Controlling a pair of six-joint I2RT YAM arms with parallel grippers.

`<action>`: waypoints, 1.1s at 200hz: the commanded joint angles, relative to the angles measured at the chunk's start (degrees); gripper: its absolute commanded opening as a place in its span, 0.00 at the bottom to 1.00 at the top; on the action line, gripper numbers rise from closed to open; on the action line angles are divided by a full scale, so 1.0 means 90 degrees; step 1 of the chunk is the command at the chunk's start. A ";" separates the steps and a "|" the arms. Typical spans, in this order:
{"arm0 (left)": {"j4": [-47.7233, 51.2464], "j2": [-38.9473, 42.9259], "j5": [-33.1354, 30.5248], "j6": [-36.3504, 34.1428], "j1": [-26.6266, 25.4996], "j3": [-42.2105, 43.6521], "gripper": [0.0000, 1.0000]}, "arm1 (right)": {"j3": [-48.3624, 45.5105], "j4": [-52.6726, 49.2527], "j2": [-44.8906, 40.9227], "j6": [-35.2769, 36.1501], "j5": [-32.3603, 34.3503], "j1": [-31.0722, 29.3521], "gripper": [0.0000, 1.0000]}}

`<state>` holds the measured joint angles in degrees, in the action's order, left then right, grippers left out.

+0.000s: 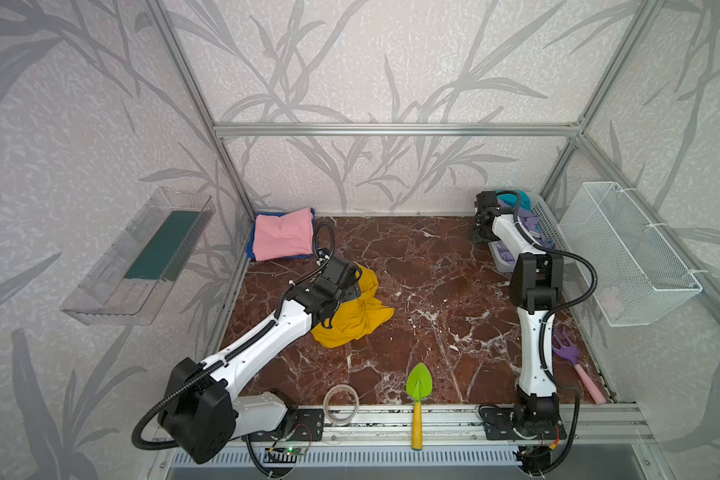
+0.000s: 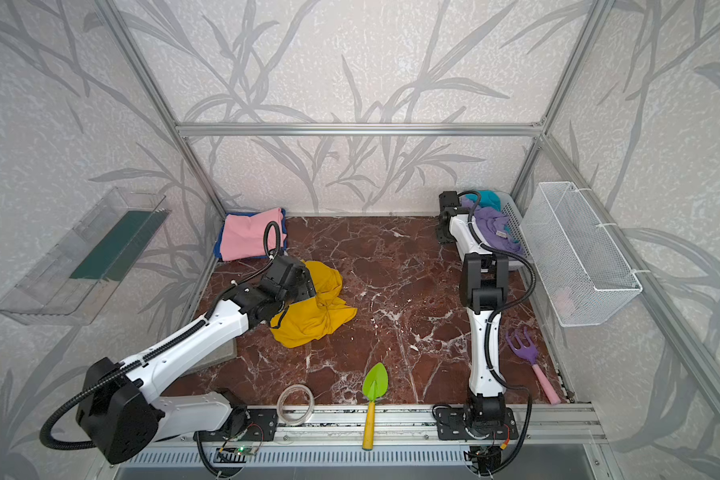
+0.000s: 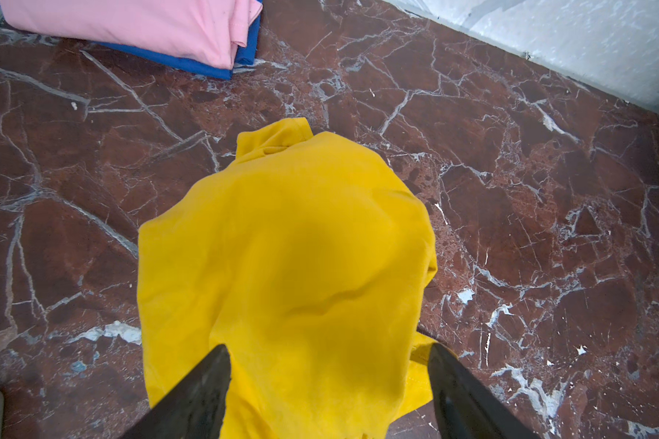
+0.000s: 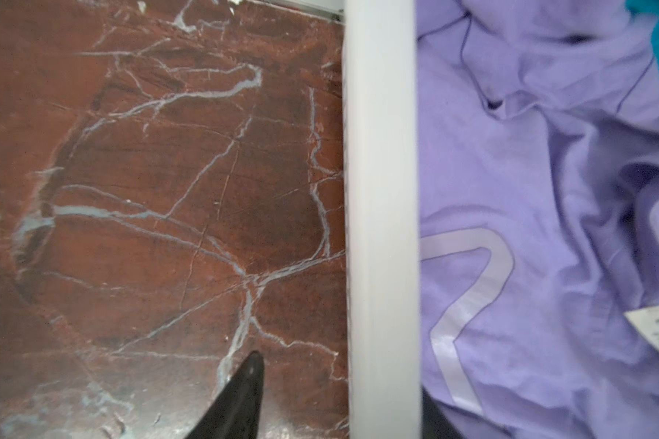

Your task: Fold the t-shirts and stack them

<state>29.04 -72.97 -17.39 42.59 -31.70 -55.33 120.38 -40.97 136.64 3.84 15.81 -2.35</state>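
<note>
A mustard-yellow t-shirt (image 1: 360, 318) (image 2: 319, 318) lies crumpled left of the table's middle. My left gripper (image 3: 330, 380) hangs over it, open, jaws wide apart with yellow cloth (image 3: 290, 247) beneath and between them. A folded pink t-shirt (image 1: 283, 235) (image 3: 130, 26) rests on a folded blue t-shirt (image 3: 206, 66) in the back left corner. Lavender (image 4: 548, 190) (image 2: 493, 226) and teal (image 2: 489, 199) t-shirts fill the white laundry basket (image 4: 381, 190) at the back right. My right gripper (image 4: 339, 403) is open and straddles the basket's rim: one finger (image 4: 244, 395) stands over the table, the other is mostly hidden behind the rim.
Along the front edge lie a roll of clear tape (image 1: 341, 404) and a green trowel (image 1: 418, 390). A purple hand rake (image 1: 570, 357) lies at the right edge. A wire basket (image 1: 628, 249) hangs on the right wall, a clear tray (image 1: 142, 257) on the left wall.
</note>
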 commanded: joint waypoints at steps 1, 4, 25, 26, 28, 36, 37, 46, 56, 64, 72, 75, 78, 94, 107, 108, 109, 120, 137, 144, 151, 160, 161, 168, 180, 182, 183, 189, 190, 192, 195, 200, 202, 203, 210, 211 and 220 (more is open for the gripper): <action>0.0014 -0.0054 0.0117 -0.0107 0.0039 -0.0210 0.82 | -0.1128 0.0267 -0.1002 -0.0418 0.0006 -0.0033 0.62; 0.0000 -0.0054 0.0141 -0.0119 0.0046 -0.0202 0.82 | -0.1335 0.0385 -0.1162 -0.0451 0.0023 -0.0053 0.63; -0.0060 -0.0026 0.0246 -0.0260 0.0038 -0.0214 0.82 | -0.2730 0.1011 -0.2289 -0.0635 0.0024 -0.0270 0.68; -0.0061 -0.0022 0.0249 -0.0269 0.0042 -0.0217 0.82 | -0.2789 0.1029 -0.2339 -0.0653 0.0022 -0.0283 0.68; -0.0067 -0.0026 0.0264 -0.0291 0.0040 -0.0224 0.82 | -0.2906 0.1069 -0.2438 -0.0678 0.0009 -0.0310 0.69; -0.0087 -0.0041 0.0318 -0.0376 0.0046 -0.0253 0.84 | -0.3309 0.1162 -0.2823 -0.0789 -0.0035 -0.0424 0.69; -0.0089 -0.0049 0.0324 -0.0386 0.0046 -0.0265 0.84 | -0.3361 0.1168 -0.2870 -0.0808 -0.0042 -0.0438 0.69; -0.0101 -0.0131 0.0444 -0.0524 0.0040 -0.0343 0.88 | -0.3761 0.1194 -0.3245 -0.0945 -0.0001 -0.0615 0.70; -0.0034 -0.0314 0.0577 -0.0659 0.0036 -0.0494 0.99 | -0.4134 0.1166 -0.3687 -0.1065 0.0046 -0.0853 0.71; 0.0085 -0.0502 0.0642 -0.0738 0.0036 -0.0649 0.99 | -0.4381 0.1108 -0.4016 -0.1205 0.0097 -0.1080 0.71; 0.0189 -0.0724 0.0631 -0.0777 0.0034 -0.0765 0.99 | -0.4586 0.1028 -0.4276 -0.1330 0.0137 -0.1334 0.72; 0.0228 -0.0806 0.0621 -0.0794 0.0027 -0.0804 0.99 | -0.4656 0.0994 -0.4502 -0.1394 0.0151 -0.1441 0.72; 0.0289 -0.0901 0.0617 -0.0796 0.0027 -0.0848 0.99 | -0.4712 0.0961 -0.4612 -0.1453 0.0148 -0.1547 0.72; 0.0529 -0.1449 0.0584 -0.0879 0.0027 -0.1050 0.99 | -0.5122 0.0930 -0.5231 -0.1814 -0.0147 -0.2104 0.72; 0.0828 -0.1911 0.0647 -0.0871 0.0036 -0.1274 0.99 | -0.5440 0.1040 -0.5626 -0.2024 -0.0451 -0.2504 0.72; 0.0852 -0.1955 0.0655 -0.0868 0.0031 -0.1298 0.99 | -0.5478 0.1033 -0.5701 -0.2086 -0.0456 -0.2569 0.72; 0.0873 -0.1997 0.0649 -0.0866 0.0029 -0.1325 0.99 | -0.5496 0.1030 -0.5734 -0.2115 -0.0452 -0.2585 0.73; 0.1030 -0.2355 0.0707 -0.0807 0.0030 -0.1474 0.97 | -0.5710 0.1049 -0.6020 -0.2390 -0.0487 -0.2928 0.73; 0.0819 -0.2681 0.0962 -0.0785 0.0027 -0.1419 0.86 | -0.5943 0.0999 -0.6293 -0.2690 -0.0646 -0.3261 0.73; 0.0739 -0.2743 0.1046 -0.0758 0.0027 -0.1369 0.74 | -0.6039 0.0965 -0.6359 -0.2810 -0.0756 -0.3357 0.73; 0.0654 -0.2776 0.1124 -0.0738 0.0027 -0.1329 0.60 | -0.6150 0.0978 -0.6404 -0.2906 -0.0888 -0.3447 0.73; 0.0602 -0.2806 0.1249 -0.0714 0.0031 -0.1309 0.37 | -0.6286 0.0997 -0.6439 -0.2969 -0.1065 -0.3563 0.72; 0.0602 -0.2813 0.1258 -0.0711 0.0034 -0.1311 0.35 | -0.6300 0.0998 -0.6440 -0.2977 -0.1084 -0.3580 0.71; 0.0603 -0.2809 0.1395 -0.0701 0.0036 -0.1354 0.14 | -0.6398 0.1002 -0.6468 -0.3034 -0.1129 -0.3666 0.71; 0.0606 -0.2738 0.1735 -0.0781 0.0034 -0.1516 0.04 | -0.6608 0.1042 -0.6531 -0.3150 -0.1176 -0.3852 0.71; 0.0608 -0.2716 0.1790 -0.0795 0.0028 -0.1559 0.03 | -0.6649 0.1062 -0.6542 -0.3178 -0.1184 -0.3870 0.71; 0.0614 -0.2710 0.1802 -0.0801 0.0027 -0.1583 0.02 | -0.6668 0.1074 -0.6551 -0.3189 -0.1192 -0.3880 0.71; 0.0687 -0.2642 0.1907 -0.0821 0.0027 -0.1754 0.00 | -0.6761 0.1131 -0.6591 -0.3258 -0.1253 -0.3922 0.71; 0.0713 -0.2624 0.1920 -0.0824 0.0027 -0.1787 0.00 | -0.6772 0.1142 -0.6599 -0.3268 -0.1266 -0.3925 0.71; 0.0752 -0.2598 0.1941 -0.0820 0.0027 -0.1861 0.00 | -0.6793 0.1151 -0.6613 -0.3280 -0.1292 -0.3933 0.71; 0.0807 -0.2568 0.1982 -0.0823 0.0027 -0.1972 0.00 | -0.6822 0.1189 -0.6633 -0.3306 -0.1334 -0.3937 0.71; 0.0911 -0.2496 0.2052 -0.0860 0.0029 -0.2210 0.00 | -0.6863 0.1226 -0.6672 -0.3347 -0.1383 -0.3947 0.71; 0.0940 -0.2473 0.2084 -0.0873 0.0027 -0.2297 0.00 | -0.6877 0.1248 -0.6687 -0.3366 -0.1405 -0.3948 0.71; 0.0961 -0.2456 0.2101 -0.0884 0.0027 -0.2352 0.00 | -0.6884 0.1254 -0.6691 -0.3380 -0.1410 -0.3948 0.71; 0.1041 -0.2364 0.2217 -0.0915 0.0027 -0.2698 0.00 | -0.6891 0.1305 -0.6731 -0.3421 -0.1455 -0.3948 0.72; 0.1046 -0.2353 0.2240 -0.0924 0.0031 -0.2752 0.00 | -0.6884 0.1314 -0.6741 -0.3423 -0.1462 -0.3948 0.72; 0.1084 -0.2239 0.2471 -0.0968 0.0030 -0.3237 0.00 | -0.6808 0.1322 -0.6771 -0.3416 -0.1483 -0.3948 0.73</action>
<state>36.88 -98.63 -1.30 35.42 -31.44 -73.56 58.30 -31.22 78.67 -24.29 4.62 -37.80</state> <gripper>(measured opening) 0.058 0.721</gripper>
